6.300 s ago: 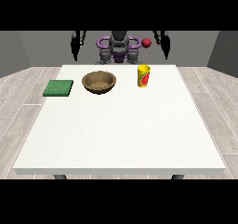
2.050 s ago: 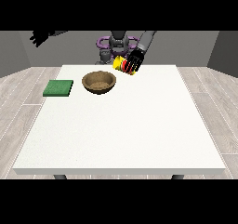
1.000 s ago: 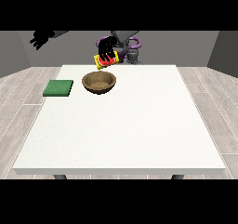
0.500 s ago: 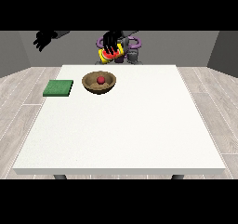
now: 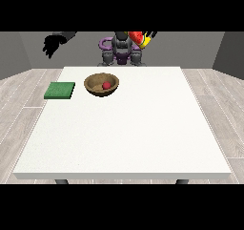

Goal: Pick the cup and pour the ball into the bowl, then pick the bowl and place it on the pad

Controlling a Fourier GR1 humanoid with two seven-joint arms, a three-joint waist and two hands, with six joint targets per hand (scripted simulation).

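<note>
A brown wooden bowl (image 5: 99,89) stands on the white table's far left part, and a red ball (image 5: 106,85) lies inside it. Left of the bowl a green pad (image 5: 60,90) lies flat. The yellow and red cup (image 5: 140,38) is tilted high above the table's far edge, with the hand at the view's right (image 5: 148,35) curled round it at the picture's top. The hand at the view's left (image 5: 51,45) hangs raised beyond the table's far left corner, its fingers loosely spread and holding nothing.
The white table (image 5: 128,133) stretches wide toward the camera. The robot's purple and grey torso (image 5: 120,50) stands behind the far edge. Grey plank floor surrounds the table.
The ball now lies in the bowl. The hand with the cup has swung up and to the right, away from above the bowl. The other hand has lowered slightly.
</note>
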